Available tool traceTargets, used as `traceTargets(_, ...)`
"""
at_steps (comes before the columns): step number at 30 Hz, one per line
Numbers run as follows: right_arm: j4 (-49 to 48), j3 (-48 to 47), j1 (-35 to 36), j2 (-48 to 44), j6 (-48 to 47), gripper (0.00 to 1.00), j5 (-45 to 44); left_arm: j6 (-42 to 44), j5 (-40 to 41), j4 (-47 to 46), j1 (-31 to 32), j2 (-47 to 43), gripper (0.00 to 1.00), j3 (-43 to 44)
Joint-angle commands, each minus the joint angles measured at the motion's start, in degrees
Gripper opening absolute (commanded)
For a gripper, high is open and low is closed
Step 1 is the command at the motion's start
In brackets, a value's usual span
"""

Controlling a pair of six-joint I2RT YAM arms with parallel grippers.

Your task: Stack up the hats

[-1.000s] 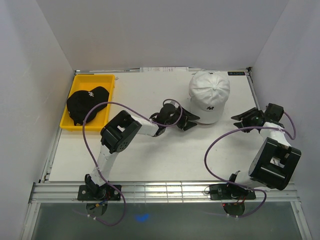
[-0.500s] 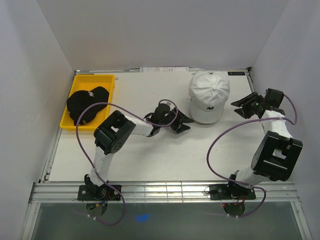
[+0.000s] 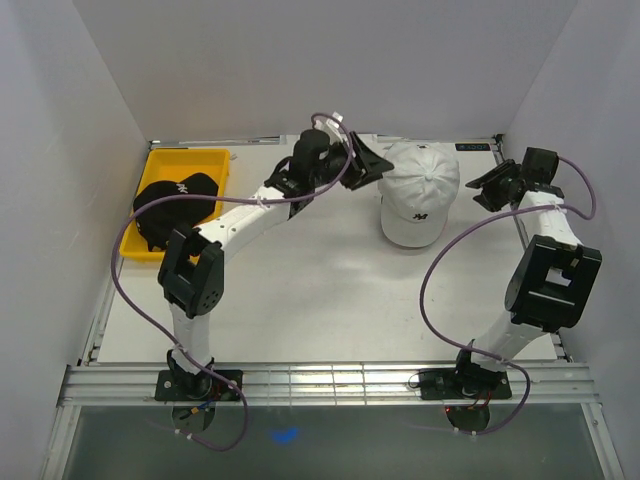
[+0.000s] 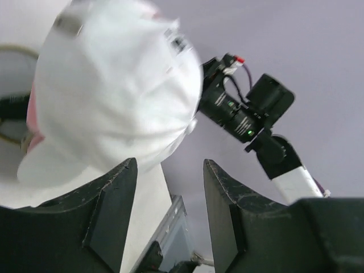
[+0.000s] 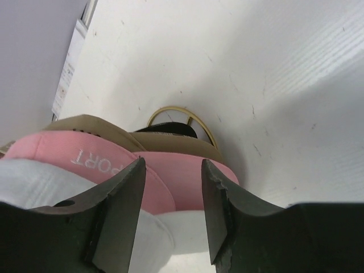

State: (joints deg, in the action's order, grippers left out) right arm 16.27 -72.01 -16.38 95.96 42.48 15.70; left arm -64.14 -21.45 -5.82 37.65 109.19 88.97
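The left tool (image 3: 372, 168) and right tool (image 3: 482, 192) flank the white hat (image 3: 420, 195), each spread apart, seemingly gripping nothing.

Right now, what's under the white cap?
Under the white cap sits a pink cap, then a tan cap, over a gold wire stand. The caps cover most of the stand.

The white cap (image 3: 418, 195) is flanked: the left end effector (image 3: 378, 167) hangs just beside its left edge, the right end effector (image 3: 478, 190) near its right. On the arm-base side of the cap the worktop (image 3: 330, 300) lies open. Well to the cap's left, the yellow tray (image 3: 186, 155) with the black cap (image 3: 175, 205) blocks passage.
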Motion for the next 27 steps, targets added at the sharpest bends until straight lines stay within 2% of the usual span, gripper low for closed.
traceTargets(1, -2.0, -5.1, 2.4, 2.1, 1.6, 0.5, -5.2, 10.2, 5.1, 12.8, -1.7, 3.5, 0.6, 14.0)
traceTargets(3, -2.3, -6.6, 3.5, 4.0, 1.6, 0.5, -6.9, 12.7, 6.3, 15.7, -2.8, 5.7, 0.61, 19.4)
traceTargets(7, -1.9, -11.6, 6.4, 8.0, 0.9, 0.51, -7.8, 17.4, 5.8, 20.1, -4.3, 14.5, 0.62, 36.3)
traceTargets(10, 0.1, -15.9, 8.7, 11.0, -0.6, 0.52, -8.8, 20.1, 3.2, 19.9, -4.6, 20.7, 0.62, 42.0)
traceTargets(16, 1.6, -18.4, 12.5, 13.1, -3.6, 0.52, -9.6, 23.0, 0.4, 15.2, -4.6, 24.7, 0.62, 41.5)
traceTargets(26, -2.8, -7.9, 16.3, 5.3, -2.5, 0.51, -7.5, 23.8, 2.0, 16.0, -4.5, 24.6, 0.61, 39.9)
traceTargets(27, -3.1, -7.0, 18.3, 4.6, -2.2, 0.51, -7.4, 24.0, 2.3, 16.3, -4.6, 24.6, 0.61, 39.9)
